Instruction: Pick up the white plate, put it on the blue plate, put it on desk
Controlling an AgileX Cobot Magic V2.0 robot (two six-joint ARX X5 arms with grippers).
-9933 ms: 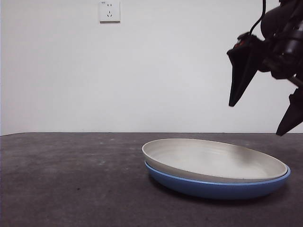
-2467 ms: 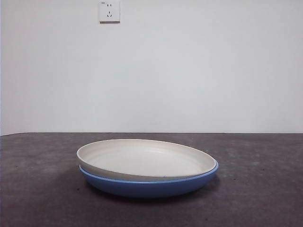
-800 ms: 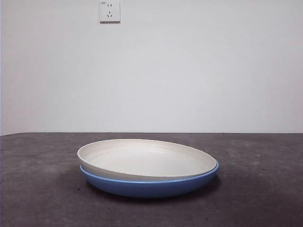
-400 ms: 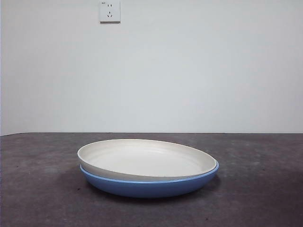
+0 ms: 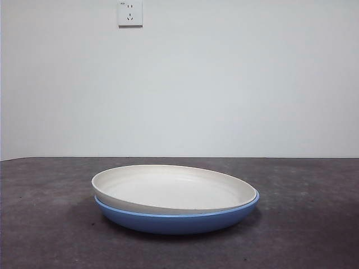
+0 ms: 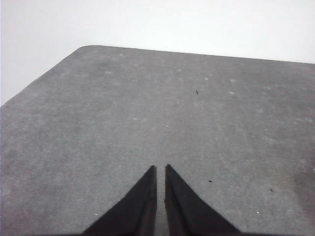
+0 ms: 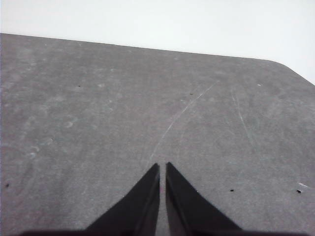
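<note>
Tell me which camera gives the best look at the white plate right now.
The front view. There the white plate shows whole, nested on the blue plate on the desk. Neither wrist view shows it at all: each shows only bare desk beyond its own shut jaws.

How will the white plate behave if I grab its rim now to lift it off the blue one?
The white plate looks rigid, so it should lift in one piece. Its smooth, low curved rim may slip between narrow jaws. It sits nested and slightly tilted in the blue plate, so it could slide or drag that plate along the desk.
</note>
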